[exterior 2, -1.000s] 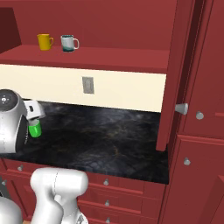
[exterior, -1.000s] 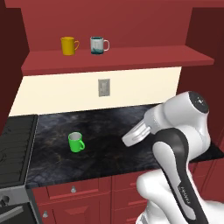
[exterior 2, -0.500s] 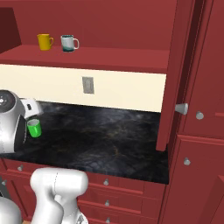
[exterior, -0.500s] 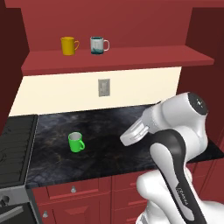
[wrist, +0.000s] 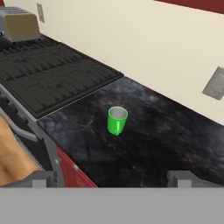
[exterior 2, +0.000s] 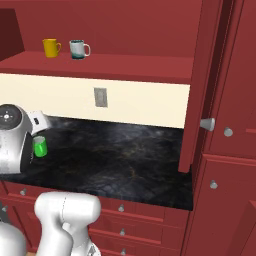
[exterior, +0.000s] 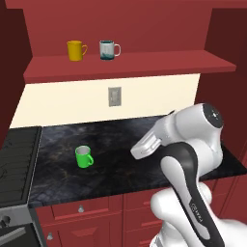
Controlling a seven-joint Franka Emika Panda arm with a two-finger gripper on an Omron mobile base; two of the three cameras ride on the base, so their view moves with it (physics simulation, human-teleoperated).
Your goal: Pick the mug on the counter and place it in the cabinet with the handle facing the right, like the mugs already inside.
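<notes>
Out ahead of the claw (wrist: 112, 181) on the desk (exterior: 120, 166), the mug (wrist: 117, 120) sat untouched while the wide-open fingers had only crept slightly closer, so the grab hadn't started.

The black table (exterior: 144, 144) with pale lines has one small green mug (exterior: 84, 157) standing on it, near its left end and close to the stove (exterior: 17, 159). Its handle (exterior: 90, 160) points to the right in the left base view. Up high, the red shelf (exterior: 144, 62) carries a yellow mug (exterior: 75, 50) and a white-and-teal mug (exterior: 108, 49), side by side.
</notes>
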